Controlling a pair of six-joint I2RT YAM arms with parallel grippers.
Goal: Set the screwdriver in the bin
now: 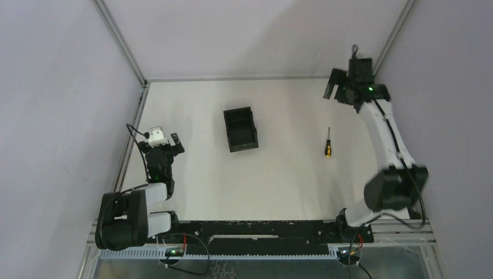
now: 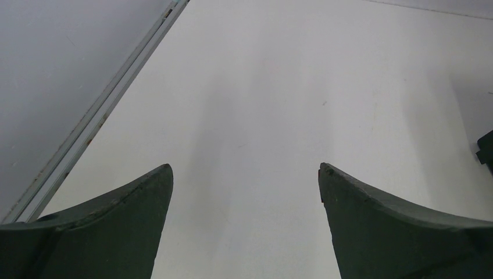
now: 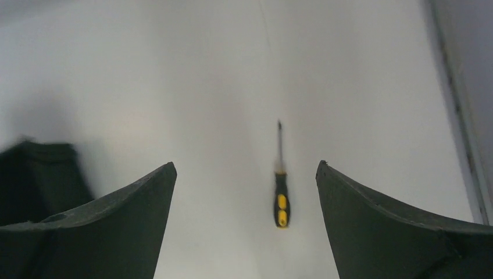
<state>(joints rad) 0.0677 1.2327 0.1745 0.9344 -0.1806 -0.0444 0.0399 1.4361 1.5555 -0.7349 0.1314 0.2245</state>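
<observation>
From my station I see the small slim screwdriver with a thin dark metal shaft and a yellow-and-black handle [image 1: 328,143] lying flat on the white tabletop [image 1: 290,180], in its right half. It sits roughly midway between the far and near edges, with its tip towards the far edge and its handle towards the near one. The small black rectangular plastic bin with raised walls [image 1: 240,129] stands well apart from it, a little left of the tabletop's middle, with its long side running from far to near. Nothing is inside it that I can make out.

The right pincer [image 1: 343,92] hangs raised near the far right corner with its jaws spread wide and gripping nothing. Through its wrist camera the screwdriver [image 3: 281,192] shows in the gap of the right pincer [image 3: 245,164], untouched and closer to one finger [image 3: 383,226] than the other. The bin [image 3: 35,174] is a dark blur at the side (too smeared for detail).

The left pincer [image 1: 163,141] sits close to the left edge, and its wrist view shows the left pincer [image 2: 245,167] spread wide over bare tabletop, holding nothing
</observation>
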